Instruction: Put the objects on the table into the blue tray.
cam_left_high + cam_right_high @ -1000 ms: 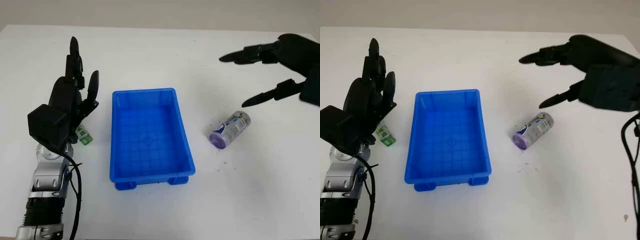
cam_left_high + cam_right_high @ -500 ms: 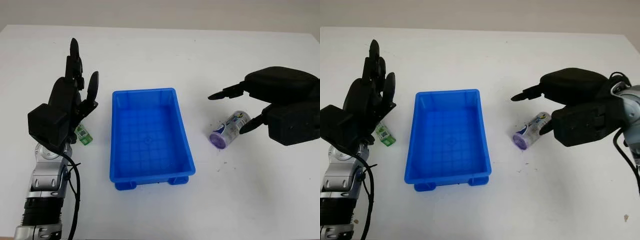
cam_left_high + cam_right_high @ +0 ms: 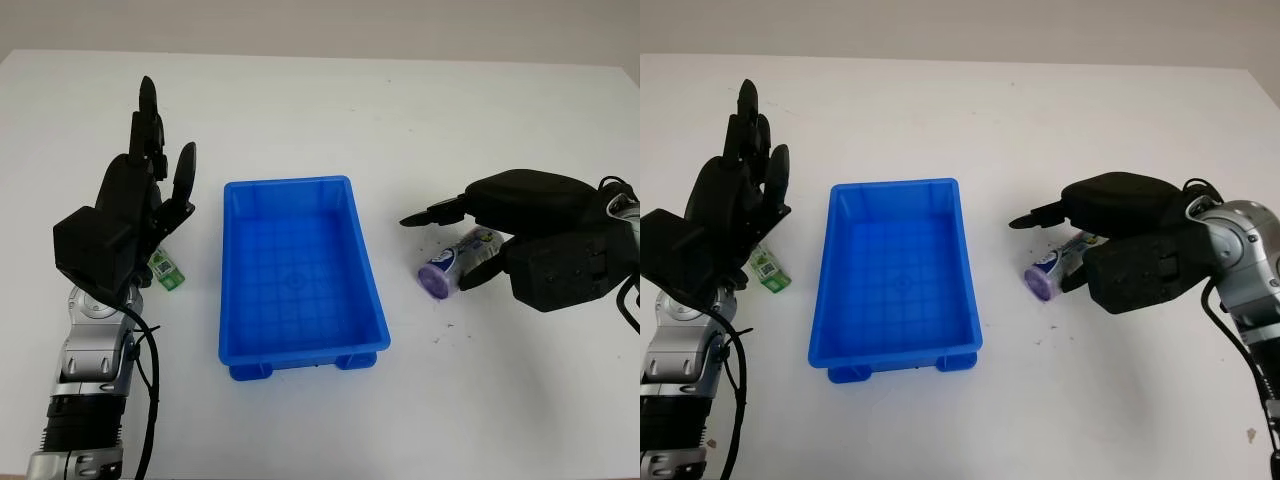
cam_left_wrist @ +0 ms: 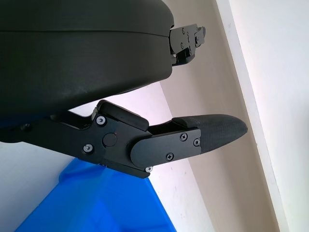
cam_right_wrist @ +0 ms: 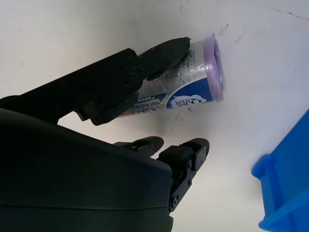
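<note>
Small purple-capped cylindrical roll with a glossy printed wrap point(image 3: 455, 262) lies on its side on the white table point(image 3: 400, 120), right of the rectangular blue plastic tray point(image 3: 298, 279). Right hand point(image 3: 530, 240) brackets it, fingers uncurled, nothing held. Judged light, slick, prone to rolling — grip mid-body. Left hand point(image 3: 125, 215) open, raised beside the tray's left.

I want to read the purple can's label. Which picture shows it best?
The right wrist view: the purple can lies close up, its label and purple end plain beside the right hand's fingers. Both eye views show it far off, half hidden under the right hand.
</note>
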